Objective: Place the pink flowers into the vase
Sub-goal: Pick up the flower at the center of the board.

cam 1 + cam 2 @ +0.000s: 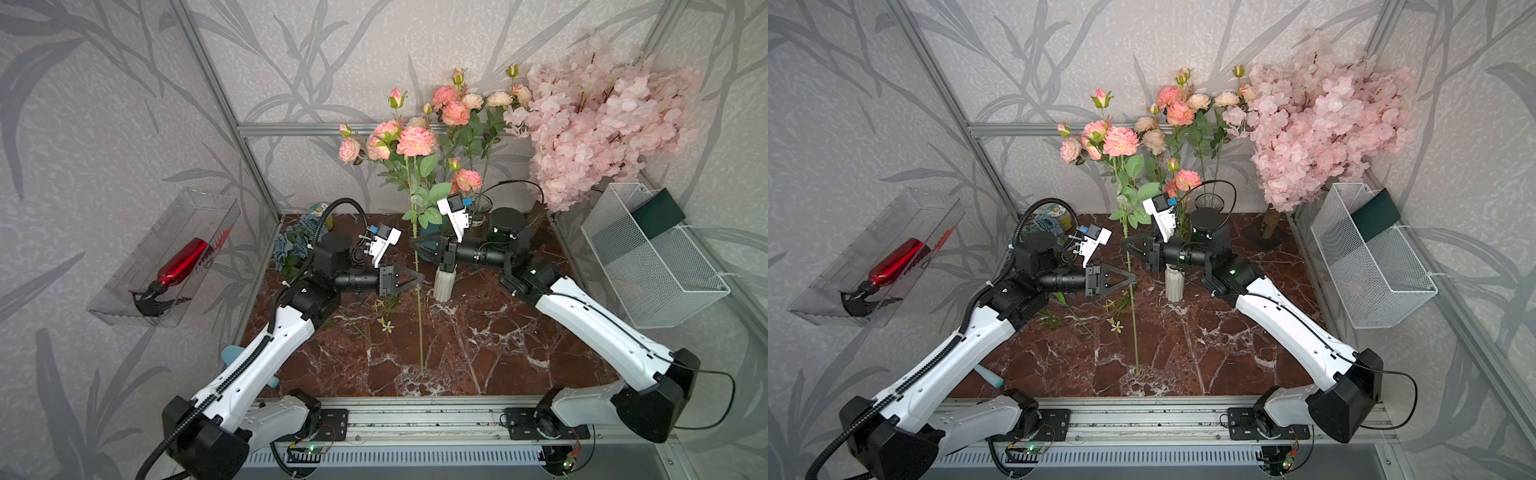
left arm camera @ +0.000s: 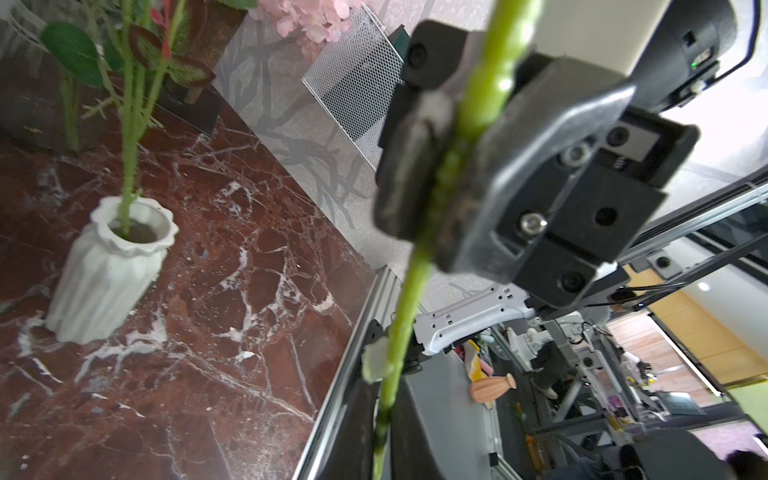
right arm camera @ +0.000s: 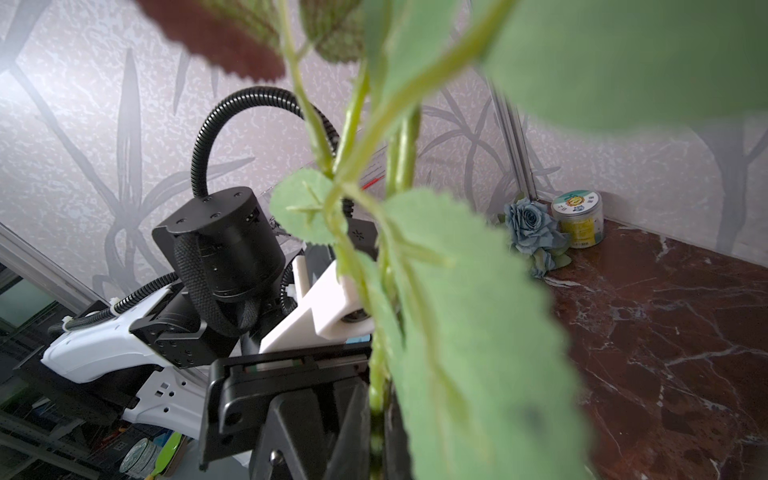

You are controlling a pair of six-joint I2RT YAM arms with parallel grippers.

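One stem of the pink flowers [image 1: 417, 140] stands upright over the marble table [image 1: 498, 345], its thin green stem [image 1: 419, 316] reaching down near the front edge. My right gripper [image 1: 414, 244] is shut on the stem just below its leaves. My left gripper [image 1: 420, 279] is shut on the same stem a little lower, coming from the opposite side. In the left wrist view the stem [image 2: 409, 291] runs through the right gripper's fingers [image 2: 409, 174]. The white ribbed vase [image 1: 443, 285] stands just right of the stem, with another green stem [image 2: 126, 183] in it.
More pink flowers [image 1: 455, 112] rise from a glass vase [image 1: 482, 211] at the back. A pale-pink blossom tree [image 1: 594, 120] and a white mesh basket [image 1: 652, 257] are at the right. Blue-grey flowers [image 1: 291, 245], a jar [image 1: 322, 210] and small loose flowers [image 1: 386, 318] lie at the left.
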